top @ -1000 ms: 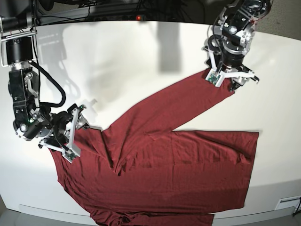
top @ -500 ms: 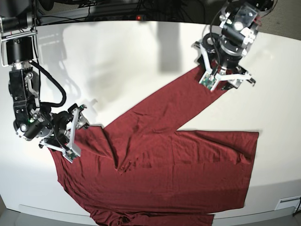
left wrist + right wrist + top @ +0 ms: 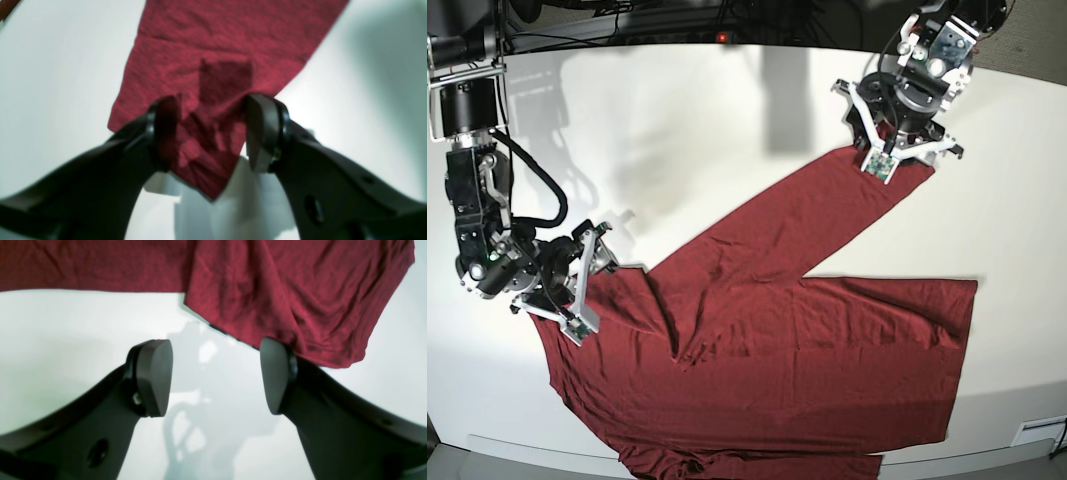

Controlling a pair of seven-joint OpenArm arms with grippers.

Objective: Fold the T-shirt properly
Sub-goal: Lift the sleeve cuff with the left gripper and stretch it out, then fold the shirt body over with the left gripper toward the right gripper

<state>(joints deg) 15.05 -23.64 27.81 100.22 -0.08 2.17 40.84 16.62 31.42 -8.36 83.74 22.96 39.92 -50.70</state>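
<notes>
Sleeve work is the step in hand, by my judgement. The T-shirt [image 3: 807,350] lies spread on the white bench [image 3: 677,130], its body toward the near edge and hanging a little over it, one long sleeve [image 3: 797,225] running diagonally up to the far right. There the left hand [image 3: 208,133] is above the sleeve's end with its fingers [image 3: 260,130] open, which stand fairly wide and do not press on the cloth; it is not yet clamped on the cuff. The right hand [image 3: 215,373] sits at the shirt's other side with fingers spread apart, one finger tip at the cloth's edge, holding nothing.

To do this well, carry the cuff low and steady across the body so the thin knit lays flat without dragging the rest. The free hand could pin the shoulder region. Let go only once the sleeve lies straight, unwrinkled.
</notes>
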